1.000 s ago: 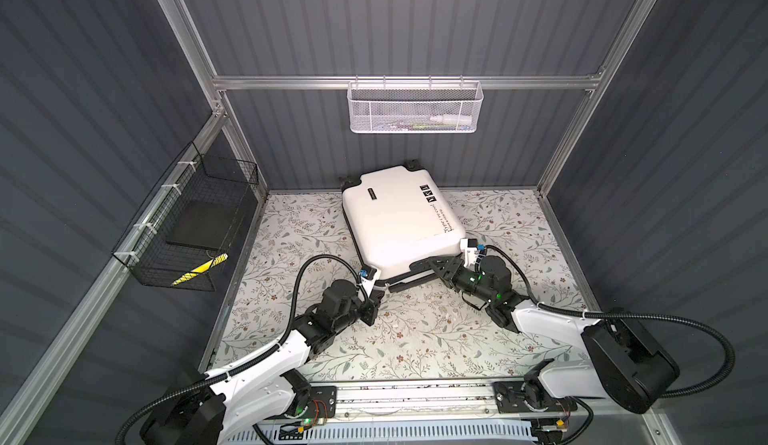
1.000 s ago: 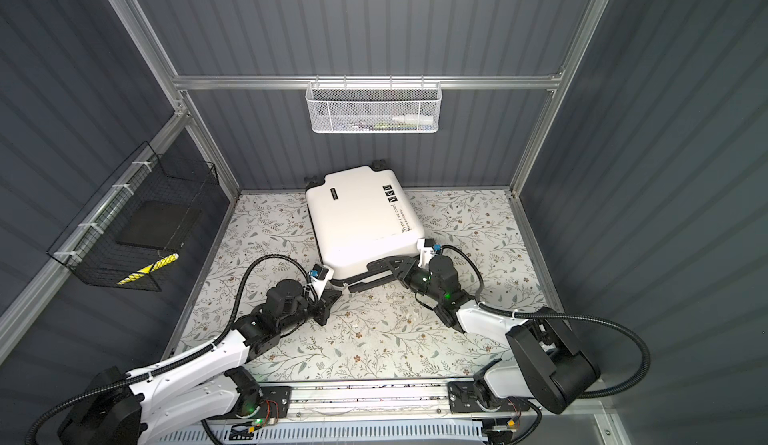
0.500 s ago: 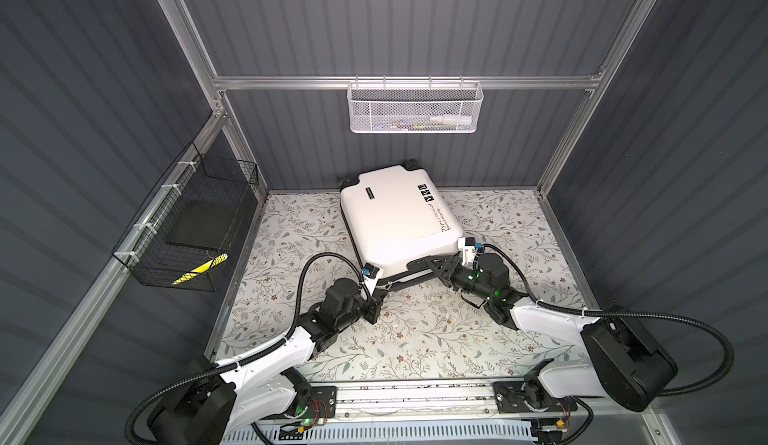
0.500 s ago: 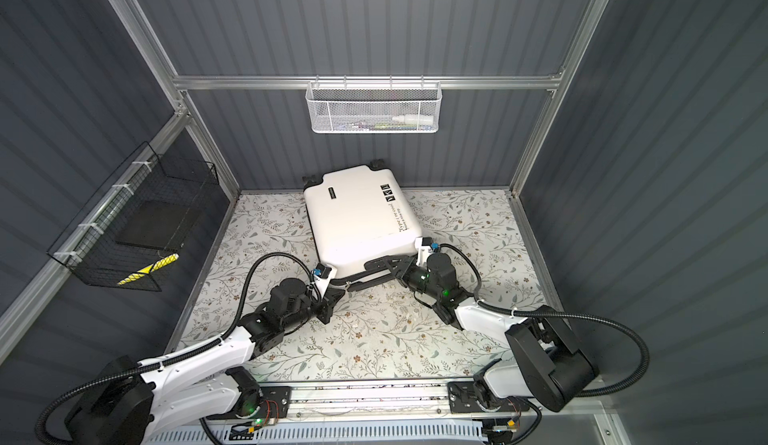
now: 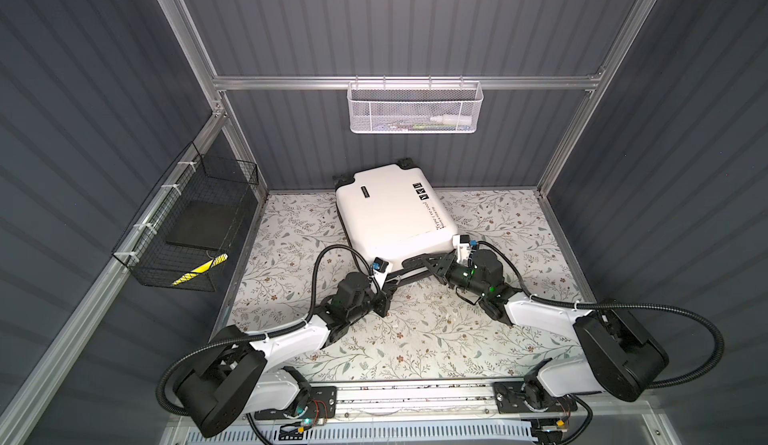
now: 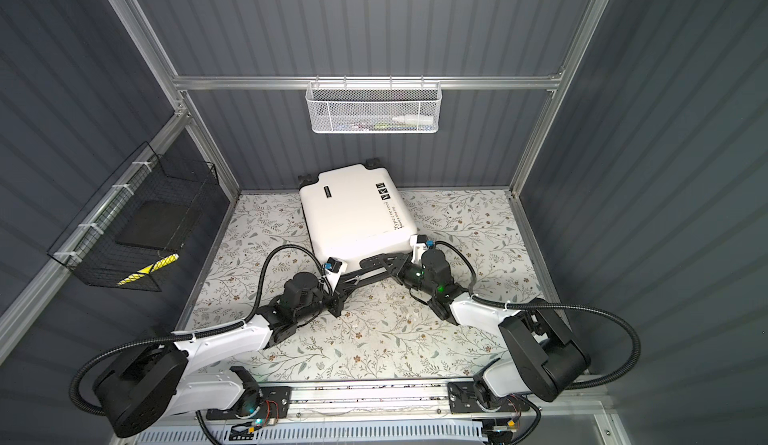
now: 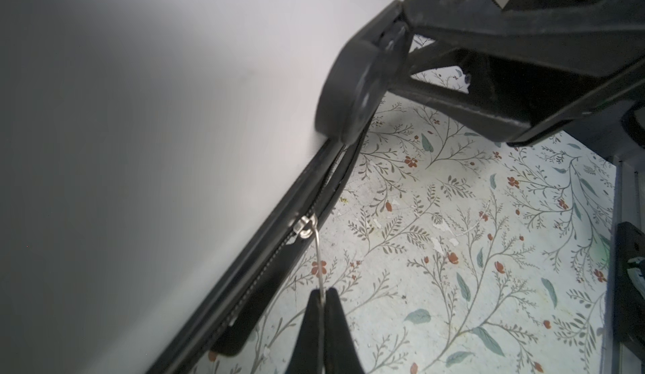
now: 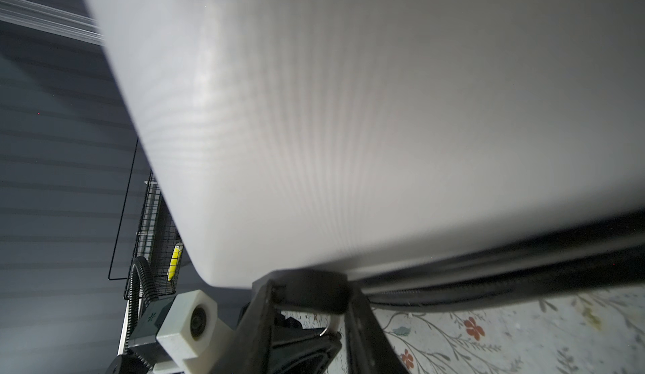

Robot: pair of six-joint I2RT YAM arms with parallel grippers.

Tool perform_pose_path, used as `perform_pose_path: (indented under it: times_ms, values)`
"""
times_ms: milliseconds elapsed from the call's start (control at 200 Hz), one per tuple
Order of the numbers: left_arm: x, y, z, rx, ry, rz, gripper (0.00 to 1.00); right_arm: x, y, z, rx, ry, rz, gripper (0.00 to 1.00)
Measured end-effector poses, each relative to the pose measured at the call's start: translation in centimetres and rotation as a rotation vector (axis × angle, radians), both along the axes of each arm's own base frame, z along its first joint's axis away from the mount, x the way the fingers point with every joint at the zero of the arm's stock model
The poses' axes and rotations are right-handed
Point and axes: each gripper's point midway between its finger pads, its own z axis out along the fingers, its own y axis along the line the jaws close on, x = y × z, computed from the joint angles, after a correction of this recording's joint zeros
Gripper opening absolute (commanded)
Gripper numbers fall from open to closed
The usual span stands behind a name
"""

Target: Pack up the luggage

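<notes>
Lying flat and skewed at the back of the floral-patterned worktop (image 5: 415, 339), the small white hard-shell suitcase (image 5: 390, 214) (image 6: 353, 214) has its black wheels (image 5: 405, 161) toward the back wall (image 5: 374, 27) and its lettered shell face up. Both arms meet at its near edge.

Left claw (image 7: 323, 300) — closed, its fingertips pinching a thin wire loop (image 7: 318, 260). The loop hangs from the silver zipper slider (image 7: 304, 227) on the black zipper band (image 7: 258, 278), which runs along the shell's lower edge.

Right claw (image 8: 312, 297) — fingers apart, with the suitcase's black carry handle between them, pressed against the white shell just above the zipper band. Whether the fingers clamp the handle cannot be told.

A white mesh basket (image 5: 415, 108) hangs on the back wall above the suitcase. A black wire basket (image 5: 187, 231) hangs on the left wall (image 5: 83, 90), well apart from both arms.
</notes>
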Motion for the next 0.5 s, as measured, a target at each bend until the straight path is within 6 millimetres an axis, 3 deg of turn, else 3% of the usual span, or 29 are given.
perform_pose_path:
  times_ms: [355,395,500]
  values:
    - [1.8,-4.8,-0.8,-0.026,0.002,-0.015,0.0,0.3,0.4,0.1,-0.001,0.003,0.004,0.2]
    - [2.1,-5.1,-0.8,-0.033,0.0,-0.012,0.0,0.3,0.5,0.1,-0.001,0.003,0.006,0.26]
    - [2.3,-5.3,-0.8,-0.042,-0.005,0.002,0.0,0.3,0.5,0.2,-0.004,0.0,0.008,0.55]
